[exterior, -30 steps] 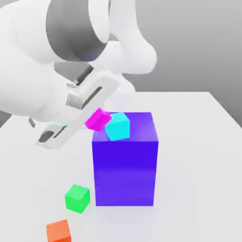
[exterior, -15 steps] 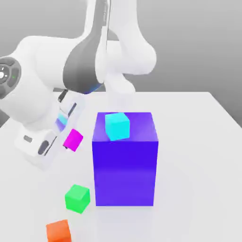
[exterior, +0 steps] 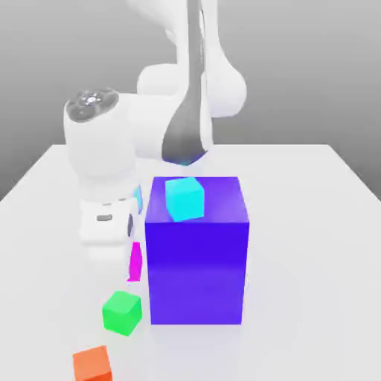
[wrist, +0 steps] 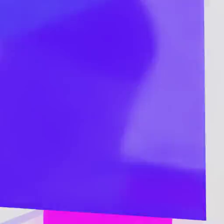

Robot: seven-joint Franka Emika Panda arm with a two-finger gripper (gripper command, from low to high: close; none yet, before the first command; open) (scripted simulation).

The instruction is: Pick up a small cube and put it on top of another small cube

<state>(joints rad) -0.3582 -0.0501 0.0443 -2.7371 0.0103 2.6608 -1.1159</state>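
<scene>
While the gripper [exterior: 128, 249] hangs low at centre-left of the exterior view, jaws pressed together on the small cube [exterior: 135, 262], that cube sits just left of the big blue-violet block [exterior: 197, 257].
Near to far: orange cube [exterior: 92, 364] at lower left, green cube [exterior: 121, 312] above it, then magenta small cube directly under the white hand, touching or nearly touching the block's side; cyan cube [exterior: 184, 198] on the block's top; white table [exterior: 312, 245] behind. Hand view: magenta face [wrist: 107, 217] along the frame's bottom edge against block wall [wrist: 87, 109].

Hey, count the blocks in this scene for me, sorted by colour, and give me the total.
Blue-violet big block: 1
Cyan cube: 1
Magenta-pink cube: 1
Green cube: 1
Orange cube: 1
Total: 5
</scene>
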